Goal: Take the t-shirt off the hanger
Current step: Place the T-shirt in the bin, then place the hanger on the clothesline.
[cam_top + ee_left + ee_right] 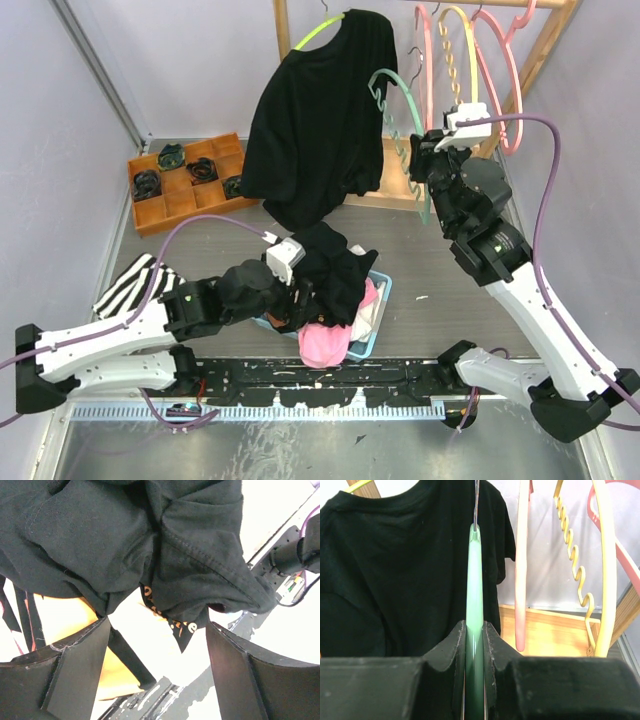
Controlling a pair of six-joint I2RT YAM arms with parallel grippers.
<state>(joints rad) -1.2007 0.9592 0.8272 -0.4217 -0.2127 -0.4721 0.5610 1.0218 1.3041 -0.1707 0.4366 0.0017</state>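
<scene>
A black t-shirt (320, 120) hangs on a lime hanger (315, 35) on the wooden rack; it also shows in the right wrist view (395, 580). My right gripper (428, 172) is shut on a bare mint-green hanger (395, 95), whose bar (474, 580) runs straight up between the closed fingers (455, 645). A second black t-shirt (335, 265) lies crumpled on the basket. My left gripper (300, 292) is open beside it; in the left wrist view the black cloth (150, 540) hangs just beyond the spread fingers (75, 670), not between them.
A blue basket (378, 322) holds pink (325, 345) and white clothes. An orange compartment tray (147, 214) stands at back left, a striped cloth (135, 285) at left. Pink and yellow hangers (470, 60) hang on the rack at right, above its wooden base (395, 185).
</scene>
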